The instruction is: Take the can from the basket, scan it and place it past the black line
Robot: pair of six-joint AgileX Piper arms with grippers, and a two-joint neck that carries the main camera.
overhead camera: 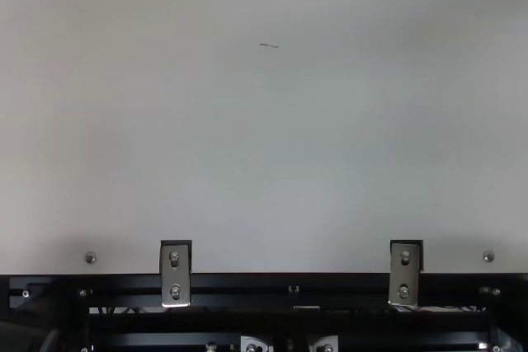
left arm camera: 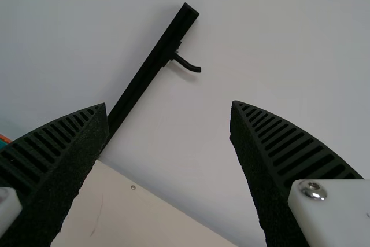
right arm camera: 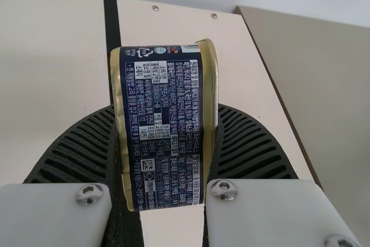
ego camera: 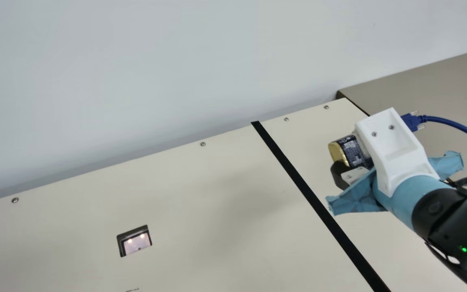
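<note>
My right gripper (ego camera: 345, 162) is over the part of the table right of the black line (ego camera: 298, 180) in the main view, holding the can (ego camera: 353, 151) with its gold end turned left. In the right wrist view the dark blue can (right arm camera: 165, 131) with gold rims is pinched between the ribbed fingers of my right gripper (right arm camera: 165, 143). The black line (right arm camera: 111, 27) runs behind it there. My left gripper (left arm camera: 167, 120) stands open in the left wrist view, nothing between its fingers.
The scanner window (ego camera: 137, 242) is set in the cream table (ego camera: 201, 194), left of the black line. A blue cable (ego camera: 456, 123) trails from the right arm. A grey-brown surface (ego camera: 432, 85) adjoins the table's right edge. Metal brackets (overhead camera: 175, 274) sit along the front edge.
</note>
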